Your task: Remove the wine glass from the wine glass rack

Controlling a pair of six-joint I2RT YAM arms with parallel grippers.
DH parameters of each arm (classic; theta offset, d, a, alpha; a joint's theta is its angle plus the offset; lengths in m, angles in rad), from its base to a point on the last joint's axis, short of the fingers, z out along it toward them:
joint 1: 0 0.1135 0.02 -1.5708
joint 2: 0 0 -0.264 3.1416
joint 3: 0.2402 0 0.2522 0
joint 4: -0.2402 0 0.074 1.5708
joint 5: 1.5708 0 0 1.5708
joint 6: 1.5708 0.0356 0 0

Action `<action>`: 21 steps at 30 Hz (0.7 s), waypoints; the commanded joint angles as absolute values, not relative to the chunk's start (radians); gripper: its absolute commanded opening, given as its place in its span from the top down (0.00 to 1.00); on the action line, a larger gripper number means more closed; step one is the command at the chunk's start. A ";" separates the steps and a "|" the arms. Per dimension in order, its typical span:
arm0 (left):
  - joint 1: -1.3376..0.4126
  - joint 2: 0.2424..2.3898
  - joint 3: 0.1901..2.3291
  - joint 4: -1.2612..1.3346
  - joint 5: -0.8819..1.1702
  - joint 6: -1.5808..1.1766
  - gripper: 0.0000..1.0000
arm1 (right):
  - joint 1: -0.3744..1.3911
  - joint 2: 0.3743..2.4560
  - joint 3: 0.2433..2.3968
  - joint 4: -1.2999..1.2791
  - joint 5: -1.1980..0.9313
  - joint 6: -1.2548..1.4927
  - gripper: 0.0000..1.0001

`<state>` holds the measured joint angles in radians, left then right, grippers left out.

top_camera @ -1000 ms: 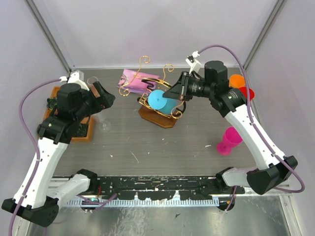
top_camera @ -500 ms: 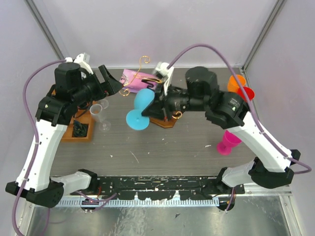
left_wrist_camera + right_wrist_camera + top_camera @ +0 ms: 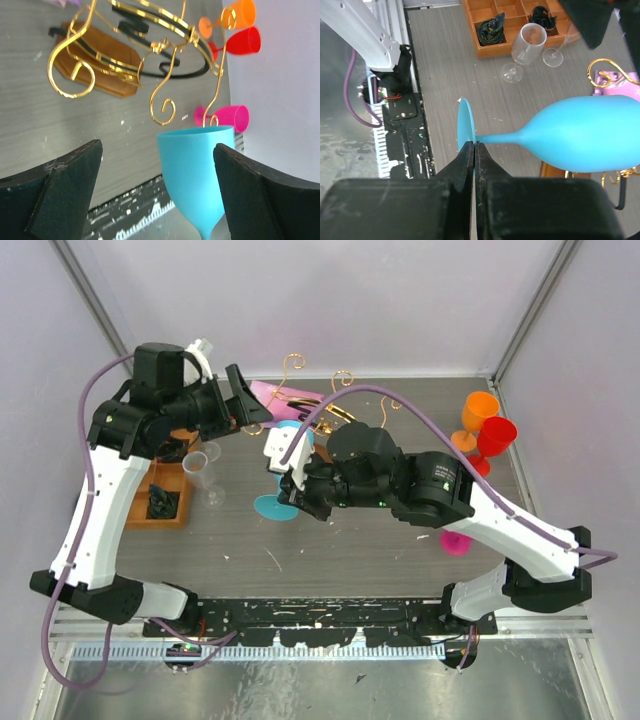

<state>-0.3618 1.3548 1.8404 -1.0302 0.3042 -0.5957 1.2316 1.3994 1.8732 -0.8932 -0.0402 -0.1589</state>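
Note:
The blue wine glass [image 3: 273,506] is off the gold wire rack [image 3: 333,412] and in the air in front of it. My right gripper [image 3: 292,496] is shut on the rim of its round foot [image 3: 464,131]; the stem and bowl [image 3: 590,132] lie level beyond the fingers. My left gripper [image 3: 250,408] is open at the rack's left side. In the left wrist view the blue bowl [image 3: 197,165] sits between its spread fingers [image 3: 70,180] without touching them. The rack's scrolls [image 3: 160,47] and brown wooden base [image 3: 95,65] lie beyond.
An orange compartment tray [image 3: 165,502] stands at the left with two clear glasses [image 3: 201,466] beside it. Orange [image 3: 480,406], red [image 3: 497,433] and pink [image 3: 455,542] glasses stand at the right. A pink-purple object [image 3: 275,395] lies behind the rack.
My right gripper has drawn the blue glass off the rack, toward the near left. My left arm has swung right and up to the rack's side, still open.

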 commanded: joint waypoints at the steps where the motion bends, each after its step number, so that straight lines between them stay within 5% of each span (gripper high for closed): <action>1: -0.374 1.389 1.867 -1.158 0.432 -0.578 0.01 | 1.263 1.410 1.906 -0.847 0.040 -0.273 0.99; 21: -0.407 1.418 1.867 -1.266 0.531 -0.549 0.01 | 1.318 1.496 1.999 -0.903 0.060 -0.372 0.99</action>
